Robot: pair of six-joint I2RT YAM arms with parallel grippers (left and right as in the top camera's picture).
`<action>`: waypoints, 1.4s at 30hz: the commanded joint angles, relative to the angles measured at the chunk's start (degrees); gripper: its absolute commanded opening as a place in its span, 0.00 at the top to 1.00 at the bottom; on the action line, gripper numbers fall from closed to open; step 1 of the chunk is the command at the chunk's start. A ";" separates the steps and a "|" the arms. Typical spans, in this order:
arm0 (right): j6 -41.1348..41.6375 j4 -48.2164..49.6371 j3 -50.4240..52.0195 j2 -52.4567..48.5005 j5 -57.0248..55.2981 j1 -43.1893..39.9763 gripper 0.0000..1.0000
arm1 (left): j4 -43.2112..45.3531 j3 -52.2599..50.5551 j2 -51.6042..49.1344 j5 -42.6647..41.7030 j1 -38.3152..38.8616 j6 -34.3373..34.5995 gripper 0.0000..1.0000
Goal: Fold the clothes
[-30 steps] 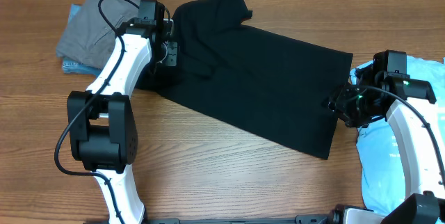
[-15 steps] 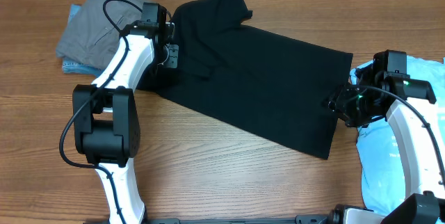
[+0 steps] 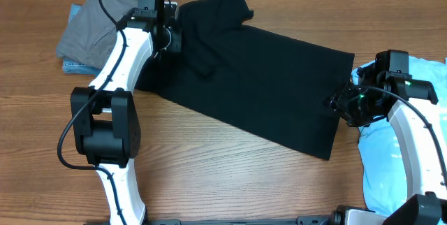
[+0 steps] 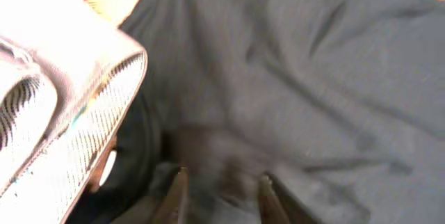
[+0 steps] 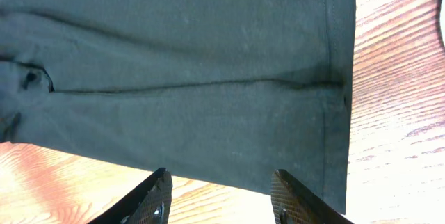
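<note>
Overhead, the left end effector [image 3: 170, 38] sits over the black T-shirt [image 3: 258, 78] on the bench [image 3: 209, 176], but only its wrist view shows fingers [image 4: 175, 196] slightly parted above bunched cloth, while the right end effector [image 5: 219, 200] hangs open above the hem

Around the one black T-shirt [image 3: 258, 89] — one grey garment [image 3: 87, 29] left, one light blue T-shirt [image 3: 394, 158] right — two robot arms [image 3: 115, 71].

Overhead looking down, 2 wrist views close on black T-shirt [image 3: 258, 85]
</note>
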State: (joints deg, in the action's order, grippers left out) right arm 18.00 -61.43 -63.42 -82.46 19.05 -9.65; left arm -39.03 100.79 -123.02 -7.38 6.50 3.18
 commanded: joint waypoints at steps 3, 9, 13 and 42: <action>-0.24 0.39 -0.72 -0.09 -0.59 0.33 0.51 | 2.25 1.20 0.50 -2.45 0.00 1.16 0.53; -0.24 0.24 -0.72 -0.09 -1.44 0.33 0.50 | -5.75 1.16 0.50 -2.99 0.00 1.16 0.96; -0.24 0.39 -0.72 -0.09 -1.44 0.33 0.50 | -7.23 -1.36 0.44 -3.21 0.31 1.05 0.96; -0.02 2.21 -0.72 -0.09 -1.44 0.33 0.51 | 18.14 -1.18 -6.38 -17.99 2.89 8.68 0.95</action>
State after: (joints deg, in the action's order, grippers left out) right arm 17.98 -59.53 -63.42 -82.46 17.76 -9.65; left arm -22.35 95.13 -128.81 -17.28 9.08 7.16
